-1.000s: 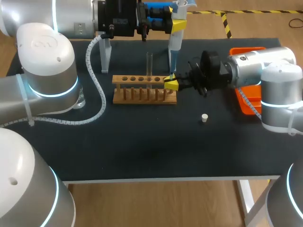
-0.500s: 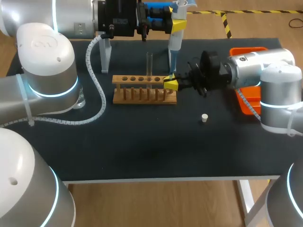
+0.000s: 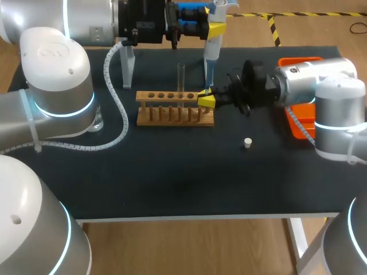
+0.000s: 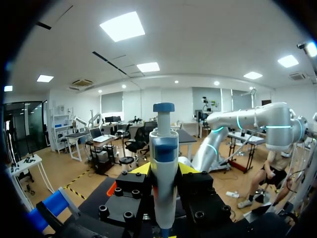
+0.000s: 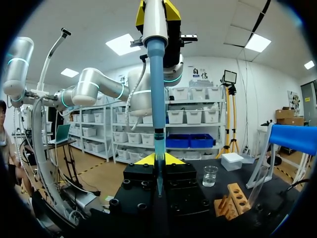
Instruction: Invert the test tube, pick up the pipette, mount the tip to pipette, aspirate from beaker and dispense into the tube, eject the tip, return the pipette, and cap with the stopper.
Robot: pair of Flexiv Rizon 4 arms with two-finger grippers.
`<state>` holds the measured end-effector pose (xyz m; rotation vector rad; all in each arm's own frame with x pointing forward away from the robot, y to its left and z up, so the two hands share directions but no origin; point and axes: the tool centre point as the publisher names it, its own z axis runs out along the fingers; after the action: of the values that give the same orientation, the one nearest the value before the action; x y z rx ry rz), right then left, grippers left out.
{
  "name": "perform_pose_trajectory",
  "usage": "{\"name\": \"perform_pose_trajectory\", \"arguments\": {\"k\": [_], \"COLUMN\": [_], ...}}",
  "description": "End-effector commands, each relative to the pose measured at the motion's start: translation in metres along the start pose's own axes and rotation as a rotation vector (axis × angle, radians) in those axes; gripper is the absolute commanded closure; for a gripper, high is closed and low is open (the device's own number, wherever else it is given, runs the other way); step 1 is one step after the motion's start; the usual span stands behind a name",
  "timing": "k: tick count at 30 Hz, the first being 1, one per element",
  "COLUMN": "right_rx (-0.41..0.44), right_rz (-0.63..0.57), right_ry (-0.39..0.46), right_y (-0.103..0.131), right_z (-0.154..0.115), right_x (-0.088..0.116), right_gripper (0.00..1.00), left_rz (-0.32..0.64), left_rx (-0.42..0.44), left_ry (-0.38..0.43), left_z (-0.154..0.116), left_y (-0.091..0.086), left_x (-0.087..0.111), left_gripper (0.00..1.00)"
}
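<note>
While the left claw (image 3: pixel 213 30) clamps the pipette (image 3: pixel 211 54) at the far side, the right claw (image 3: pixel 206 101) pinches its tip (image 5: pixel 158 168) beside the rack (image 3: pixel 175 110); the tube (image 3: pixel 181 77) stands uncapped, the stopper (image 3: pixel 247 142) lies on the surface (image 3: pixel 172 166), so ejecting, returning and capping likely remain.

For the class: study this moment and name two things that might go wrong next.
1. The right gripper grips the tip on the pipette, right beside the rack; a skewed pull may bend or drop the tip.
2. The upright test tube stands close by; either arm moving sideways might knock it.
</note>
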<state>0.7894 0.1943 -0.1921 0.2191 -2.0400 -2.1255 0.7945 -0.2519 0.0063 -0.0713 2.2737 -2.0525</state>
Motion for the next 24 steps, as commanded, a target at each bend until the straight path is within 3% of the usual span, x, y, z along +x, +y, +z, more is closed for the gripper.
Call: {"name": "perform_pose_trajectory", "arguments": {"k": [1, 24], "right_rx": [0.000, -0.008], "right_rz": [-0.001, -0.046], "right_ry": [-0.001, 0.003], "right_y": [0.007, 0.040], "right_z": [-0.001, -0.003], "right_x": [0.001, -0.003], "right_gripper": [1.00, 1.00], "left_rz": [-0.001, -0.001], "left_rx": [0.000, 0.000], "left_ry": [-0.001, -0.001], "left_z": [0.000, 0.000], "left_y": [0.002, 0.002], "left_x": [0.001, 0.001], "left_gripper": [1.00, 1.00]}}
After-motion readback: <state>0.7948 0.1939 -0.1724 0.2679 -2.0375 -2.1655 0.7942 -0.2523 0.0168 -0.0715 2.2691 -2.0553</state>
